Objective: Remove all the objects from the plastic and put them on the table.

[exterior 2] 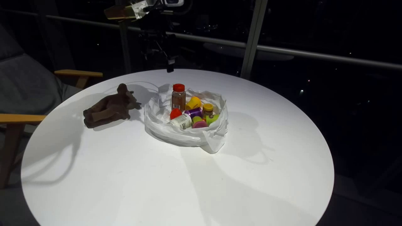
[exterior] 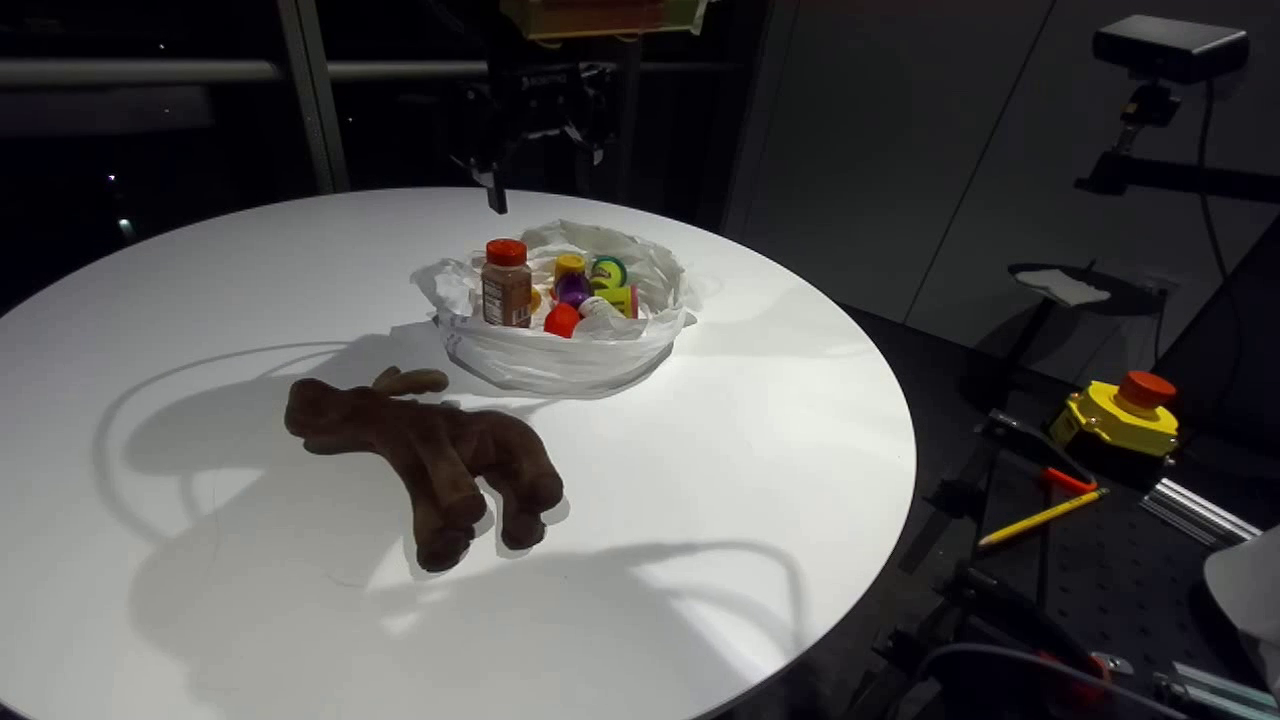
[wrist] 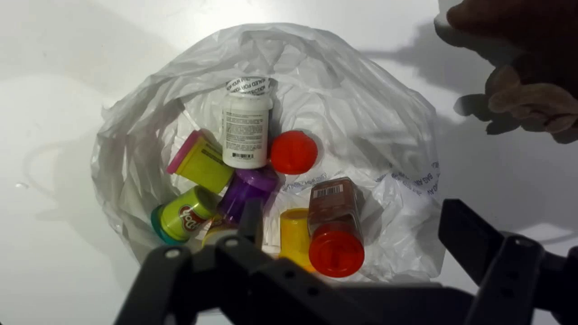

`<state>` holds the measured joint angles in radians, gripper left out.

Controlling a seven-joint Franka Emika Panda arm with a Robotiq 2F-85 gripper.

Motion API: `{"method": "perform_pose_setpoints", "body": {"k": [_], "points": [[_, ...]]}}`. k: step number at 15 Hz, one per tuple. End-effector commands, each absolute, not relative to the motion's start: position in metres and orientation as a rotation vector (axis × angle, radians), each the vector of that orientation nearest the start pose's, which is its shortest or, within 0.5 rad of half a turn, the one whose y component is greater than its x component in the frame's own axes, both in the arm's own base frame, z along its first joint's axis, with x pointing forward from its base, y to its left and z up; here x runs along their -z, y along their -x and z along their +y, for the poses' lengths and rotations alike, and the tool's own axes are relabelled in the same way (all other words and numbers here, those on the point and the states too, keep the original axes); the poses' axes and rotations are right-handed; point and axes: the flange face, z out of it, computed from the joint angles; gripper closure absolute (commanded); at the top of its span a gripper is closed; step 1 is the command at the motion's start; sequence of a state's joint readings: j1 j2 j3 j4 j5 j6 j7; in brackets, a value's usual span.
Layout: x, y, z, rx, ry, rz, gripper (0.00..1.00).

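Observation:
A white plastic bag [exterior: 565,372] lies open on the round white table [exterior: 700,470]. Inside, a brown spice jar [wrist: 333,203] with a red lid stands upright. A yellow tub [wrist: 294,232] is beside it. A white bottle [wrist: 246,131], a red round object [wrist: 294,152], a purple tub [wrist: 248,189], a lime tub with a pink lid [wrist: 202,162], and a lime tub with a teal lid [wrist: 184,215] lie close together. Another yellow-lidded tub [exterior 2: 207,110] is partly hidden by a finger in the wrist view. My gripper [wrist: 354,221] is open and empty above the bag, its fingers apart well above the jar.
A brown plush toy [exterior: 430,440] lies on the table beside the bag; it also shows at the corner of the wrist view [wrist: 533,54]. A chair [exterior 2: 78,73] stands by the table. A yellow box with a red button [exterior: 1115,420] is off to the side.

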<state>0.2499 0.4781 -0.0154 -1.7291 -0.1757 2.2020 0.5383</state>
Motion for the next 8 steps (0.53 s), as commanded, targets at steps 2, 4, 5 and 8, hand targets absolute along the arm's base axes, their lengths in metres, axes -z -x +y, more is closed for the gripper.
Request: {"method": "perform_pose_setpoints", "body": {"k": [2,4,5,8], "points": [[-0.317,-0.674,0.147,0.128,3.247,0.205,0.00],[-0.309,-0.681,0.140,0.081,3.223,0.187,0.00],[-0.305,-0.683,0.138,0.059,3.214,0.174,0.00],[-0.291,-0.690,0.131,-0.035,3.159,0.142,0.00]]}}
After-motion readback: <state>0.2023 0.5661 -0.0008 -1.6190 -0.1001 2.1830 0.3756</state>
